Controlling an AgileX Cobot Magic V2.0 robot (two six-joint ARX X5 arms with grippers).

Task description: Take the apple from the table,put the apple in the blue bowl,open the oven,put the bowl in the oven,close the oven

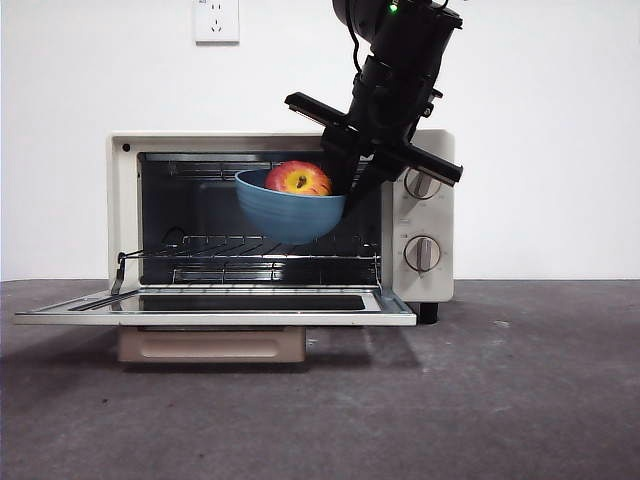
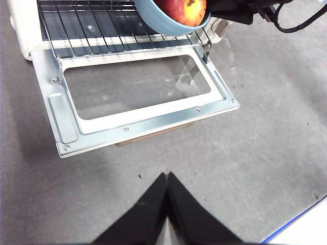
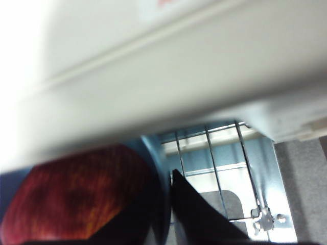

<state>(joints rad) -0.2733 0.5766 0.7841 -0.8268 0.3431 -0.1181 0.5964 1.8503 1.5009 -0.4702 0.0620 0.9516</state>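
The door (image 1: 215, 305) is folded down below the oven (image 1: 280, 215) mouth, where the bowl (image 1: 290, 212), apparently rim-pinched by the right gripper (image 1: 350, 178), is held tilted, so the apple (image 1: 298, 179) could be spilled.

Red apple (image 1: 298, 179) with yellow-orange patch, matte blue bowl (image 1: 288, 214), cream-white oven (image 1: 432, 270) — its window seemingly dark.

Right gripper (image 1: 345, 185): matte black, boxy body with a flat crossbar; black cable looped alongside; small green indicator light (image 1: 393, 7) lit on the housing above. Left gripper (image 2: 167, 176): two plain black jaws tapering to points
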